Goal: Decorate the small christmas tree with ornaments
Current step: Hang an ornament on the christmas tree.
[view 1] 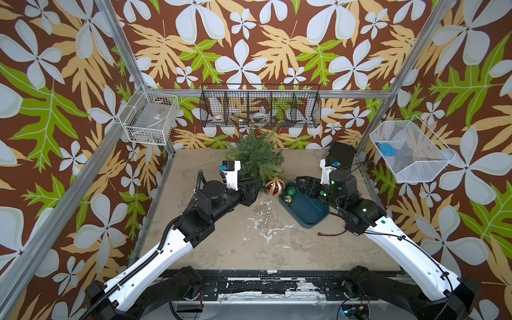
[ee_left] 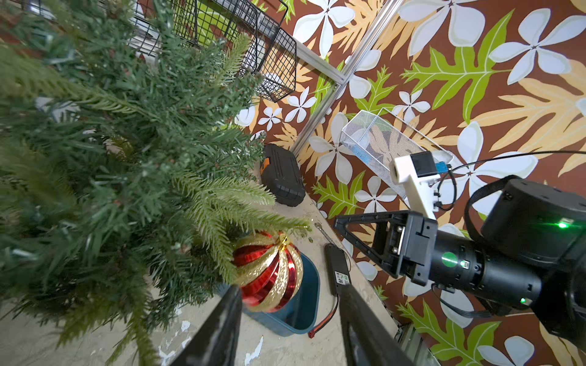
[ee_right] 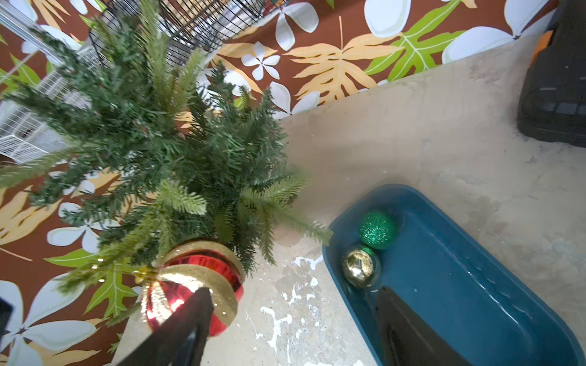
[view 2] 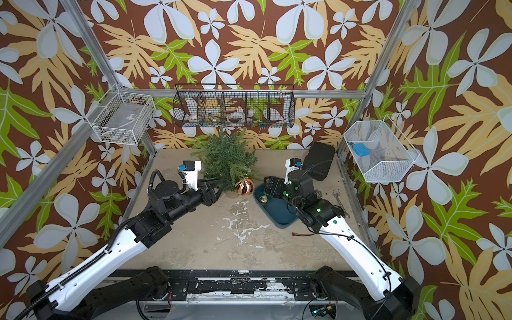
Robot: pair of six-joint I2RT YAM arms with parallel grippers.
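Ornament, striped [ee_left: 269, 275]: red-and-gold ribbed ball hanging from a low, pale green branch tip on the tree's right side; the gold cap is up against the needles, so the ribs run top to bottom.
Left gripper [ee_left: 290, 290]: fingers spread, short of the striped ball and not holding it, pointing toward the tree's foot.
Right gripper [ee_right: 295, 293]: fingers wide apart with nothing between them, hovering over the tree-side end of the tray and pointing at the tree.
Green ornament [ee_right: 377, 228]: glittery ball lying in the tray, at the end nearest the tree.
Gold ornament [ee_right: 361, 265]: smaller shiny ball touching the green one, in the same end.
Tray [view 1: 307, 212]: dark teal and oblong; its long axis runs diagonally from the tree's foot toward the right arm's side of the table, and the rest of it is bare.
Small christmas tree [view 1: 256, 156]: upright at the back middle of the table, tip pointing up toward the black wire basket [view 1: 260, 109] on the rear wall; lower branches fan outward.
Table [view 1: 249, 243]: worn beige top.
Black case [view 1: 340, 152]: back right corner, well apart from the tree.
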